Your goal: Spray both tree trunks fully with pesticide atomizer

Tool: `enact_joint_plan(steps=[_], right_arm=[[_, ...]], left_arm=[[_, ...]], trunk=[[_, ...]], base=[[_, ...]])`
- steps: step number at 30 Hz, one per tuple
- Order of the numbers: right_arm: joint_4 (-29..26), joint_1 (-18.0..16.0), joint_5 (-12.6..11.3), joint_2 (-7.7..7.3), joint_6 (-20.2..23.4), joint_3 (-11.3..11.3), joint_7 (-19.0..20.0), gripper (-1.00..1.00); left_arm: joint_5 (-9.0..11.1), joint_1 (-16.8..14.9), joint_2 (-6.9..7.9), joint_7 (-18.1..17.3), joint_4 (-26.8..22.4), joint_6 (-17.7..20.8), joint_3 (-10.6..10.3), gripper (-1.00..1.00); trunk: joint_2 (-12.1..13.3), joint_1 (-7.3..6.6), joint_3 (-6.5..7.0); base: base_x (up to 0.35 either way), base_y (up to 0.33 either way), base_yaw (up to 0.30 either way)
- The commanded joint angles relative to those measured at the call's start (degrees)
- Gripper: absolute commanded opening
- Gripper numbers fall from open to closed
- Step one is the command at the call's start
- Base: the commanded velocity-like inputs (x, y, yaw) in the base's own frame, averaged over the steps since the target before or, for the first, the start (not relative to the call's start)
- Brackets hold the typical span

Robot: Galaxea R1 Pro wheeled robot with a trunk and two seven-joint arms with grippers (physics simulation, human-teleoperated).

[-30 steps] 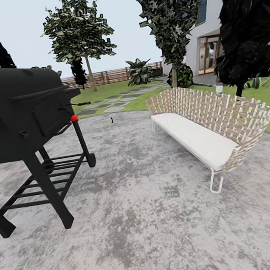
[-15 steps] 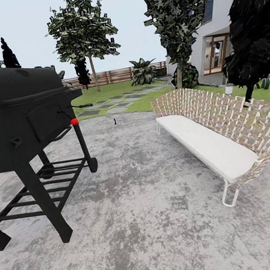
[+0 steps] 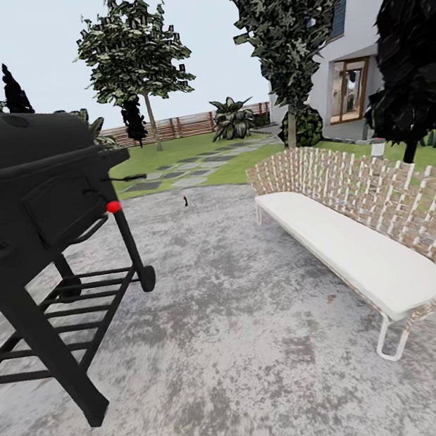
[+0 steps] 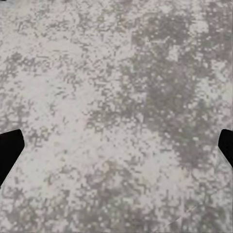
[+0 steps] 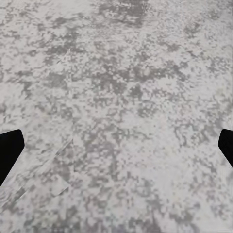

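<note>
A black metal barbecue (image 3: 30, 208), boxy with a barrel lid and slatted lower shelf, is being seen standing at the left edge of the floor (image 3: 256, 354), whose paving is rough and mottled grey. A tiny dark upright shape (image 3: 185, 200), probably the pesticide atomizer, is being seen at the floor's far edge by the lawn, too small to confirm. A woven wicker bench (image 3: 362, 221) with a smooth white cushion is lining the right edge. The left gripper (image 4: 116, 145) and the right gripper (image 5: 116, 145) are being held spread wide over bare paving, nothing gripped, likely carried ready while the robot is being driven.
</note>
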Motion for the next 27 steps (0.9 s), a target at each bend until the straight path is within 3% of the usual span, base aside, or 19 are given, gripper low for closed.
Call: enact_joint_plan(steps=[1, 13, 16, 18, 21, 27], right_arm=[[0.34, 0.00, -0.01, 0.00, -0.03, 0.00, -0.03, 1.00], [5.52, 0.00, -0.10, 0.12, -0.91, 0.01, -0.17, 1.00], [6.14, 0.05, -0.05, 0.16, -8.38, -0.07, -0.29, 1.00], [9.74, 0.07, -0.15, 0.21, -19.08, -0.30, -0.33, 1.00], [11.70, 0.08, -0.12, 0.19, -23.09, -0.25, -0.16, 1.00], [12.76, 0.08, -0.12, 0.23, -24.82, -0.18, -0.01, 1.00]], left_arm=[[0.00, 0.00, 0.00, 0.00, 0.00, 0.00, 0.00, 1.00], [-0.01, 0.00, 0.00, 0.00, -0.02, 0.00, 0.00, 1.00], [0.00, 0.00, 0.00, 0.00, -0.07, 0.00, 0.00, 1.00], [-0.03, 0.00, 0.00, 0.00, -0.03, 0.00, 0.00, 1.00], [-0.02, 0.00, 0.00, 0.00, -0.06, 0.00, 0.00, 1.00], [-0.01, 0.00, 0.00, 0.00, -0.06, 0.00, 0.00, 1.00]], trunk=[[0.00, 0.00, 0.00], [0.00, 0.00, 0.01], [0.00, 0.00, 0.01], [0.00, 0.00, 0.01], [0.00, 0.00, 0.01], [0.00, 0.00, 0.01]], base=[[0.339, 0.000, 0.000], [0.339, 0.000, 0.000], [0.339, 0.000, 0.000], [0.339, 0.000, 0.000], [0.339, 0.000, 0.000], [0.339, 0.000, 0.000]])
